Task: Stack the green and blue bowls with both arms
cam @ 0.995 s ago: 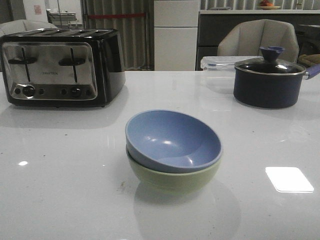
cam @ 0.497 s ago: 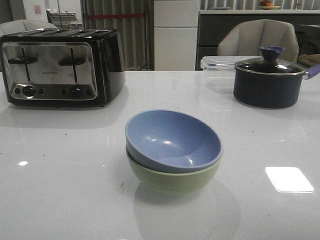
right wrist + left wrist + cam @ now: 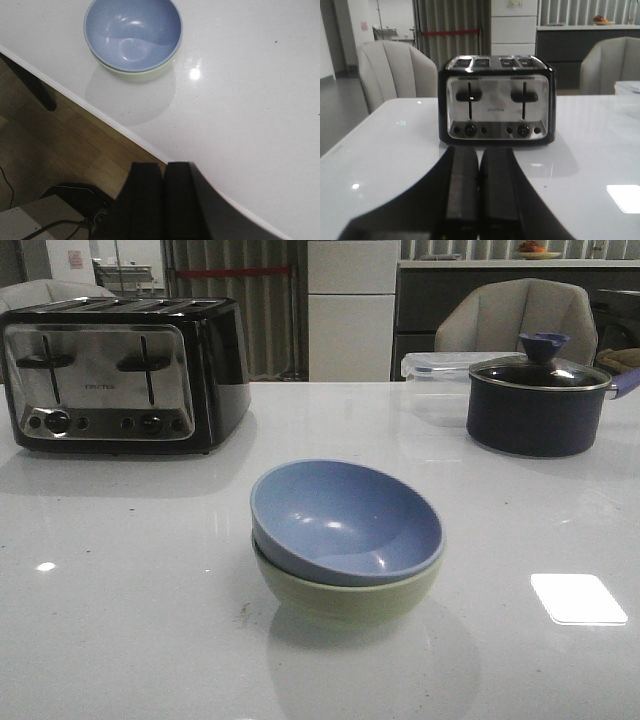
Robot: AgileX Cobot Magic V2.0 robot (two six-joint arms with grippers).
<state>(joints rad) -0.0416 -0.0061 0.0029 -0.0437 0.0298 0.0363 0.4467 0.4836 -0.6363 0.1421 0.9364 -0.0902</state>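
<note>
The grey-blue bowl [image 3: 345,520] sits nested inside the pale green bowl [image 3: 345,598] in the middle of the white table. The stack also shows in the right wrist view, the blue bowl [image 3: 132,32] on top and a sliver of the green bowl [image 3: 142,75] under it. My right gripper [image 3: 163,167] is shut and empty, held above the table's front edge, well clear of the bowls. My left gripper [image 3: 478,152] is shut and empty, well above the table and facing the toaster. Neither gripper shows in the front view.
A black and chrome toaster [image 3: 115,370] stands at the back left and also shows in the left wrist view [image 3: 496,105]. A dark navy lidded pot [image 3: 540,400] and a clear plastic container [image 3: 435,375] stand at the back right. The table edge [image 3: 115,125] drops to a wooden floor.
</note>
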